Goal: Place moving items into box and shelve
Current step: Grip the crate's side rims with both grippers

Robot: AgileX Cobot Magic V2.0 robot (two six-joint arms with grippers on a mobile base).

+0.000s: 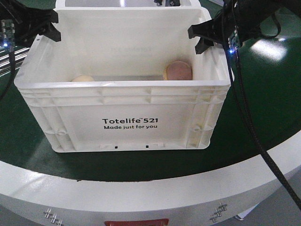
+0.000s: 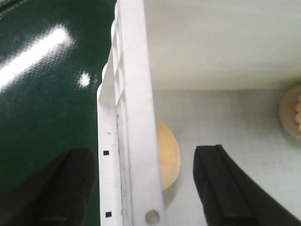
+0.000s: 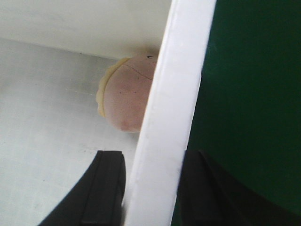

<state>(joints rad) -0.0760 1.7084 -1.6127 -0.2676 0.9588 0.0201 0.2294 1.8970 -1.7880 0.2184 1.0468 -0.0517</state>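
Box: off-white tote on the green table, long axis left to right. Contents: cream ball at near left, pink ball at far right.

Left gripper: straddles the left end wall, jaws apart, holding nothing.

Right gripper: astride the right end wall, fingers seemingly pressed against both faces.

Not yet ready for a two-arm lift.

Smooth plastic box, glossy tabletop

Glossy dark green table top; white curved rim, lower frame. Screw clusters, lower left and right. Red plate, bottom centre.
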